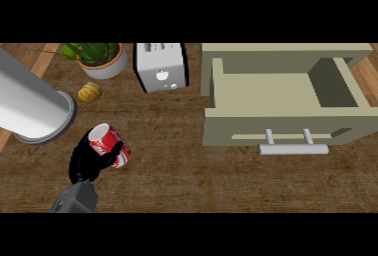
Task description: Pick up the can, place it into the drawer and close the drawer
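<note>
A red can (108, 141) with a white top lies tilted on the wooden counter (184, 175) at the left. My left hand (87, 165) comes in from the lower edge, its fingers and thumb curled round the can's lower part. To the right, a beige drawer (266, 92) is pulled open and looks empty. Its grey bar handle (294, 149) faces the front edge. The can is well to the left of the drawer. My right hand does not show.
A large white cylinder (29, 105) with a grey rim leans in from the left, right beside the can. At the back stand a potted plant (100, 57) and a white toaster (161, 67). A small yellow item (89, 92) lies in front of the plant.
</note>
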You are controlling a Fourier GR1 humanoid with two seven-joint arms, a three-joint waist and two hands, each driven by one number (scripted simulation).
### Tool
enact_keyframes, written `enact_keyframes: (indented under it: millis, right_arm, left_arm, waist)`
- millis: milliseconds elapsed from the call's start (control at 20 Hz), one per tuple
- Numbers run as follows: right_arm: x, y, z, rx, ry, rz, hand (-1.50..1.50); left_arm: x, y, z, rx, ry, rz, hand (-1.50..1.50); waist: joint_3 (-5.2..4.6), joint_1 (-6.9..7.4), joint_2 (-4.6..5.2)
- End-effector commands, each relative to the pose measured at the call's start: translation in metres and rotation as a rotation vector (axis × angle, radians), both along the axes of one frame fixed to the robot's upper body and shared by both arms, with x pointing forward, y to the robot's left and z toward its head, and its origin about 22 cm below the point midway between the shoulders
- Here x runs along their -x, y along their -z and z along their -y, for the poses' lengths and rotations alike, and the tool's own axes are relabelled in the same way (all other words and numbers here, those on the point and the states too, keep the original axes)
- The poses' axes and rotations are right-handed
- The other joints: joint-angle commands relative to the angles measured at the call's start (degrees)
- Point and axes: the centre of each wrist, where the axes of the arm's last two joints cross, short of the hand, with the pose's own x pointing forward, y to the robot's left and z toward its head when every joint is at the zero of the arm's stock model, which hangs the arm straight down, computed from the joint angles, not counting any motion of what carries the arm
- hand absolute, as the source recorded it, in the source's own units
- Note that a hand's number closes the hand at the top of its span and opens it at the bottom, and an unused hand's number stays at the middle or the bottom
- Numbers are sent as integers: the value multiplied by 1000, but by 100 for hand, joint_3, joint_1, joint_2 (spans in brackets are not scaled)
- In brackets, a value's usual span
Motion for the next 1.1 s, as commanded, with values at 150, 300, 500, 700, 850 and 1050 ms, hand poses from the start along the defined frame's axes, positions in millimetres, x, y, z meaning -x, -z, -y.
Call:
enact_keyframes:
  millis: [150,300,500,700,850,1050]
  right_arm:
    - [-5,1,1,-7,20,1,-150]
    - [3,-1,14,-5,18,5,-150]
    - [1,-1,-4,-5,24,17,-150]
    - [8,-12,-7,-7,13,11,-150]
    - [7,-3,-9,-9,8,8,-150]
    - [-3,1,-8,-4,6,7,-150]
  left_arm:
    - [-40,-36,20,-9,86,120,150]
    - [-32,-45,27,6,105,131,150]
    - [-29,-49,47,7,185,135,150]
    - [-42,-89,64,-5,198,151,150]
    - [-53,-121,76,-40,210,223,150]
    - [-46,-140,90,-88,215,228,150]
  waist:
    - [1,-1,3]
    - [3,18,-6]
    - [2,7,-2]
    - [3,18,-9]
    - [6,10,-15]
    - [4,28,-7]
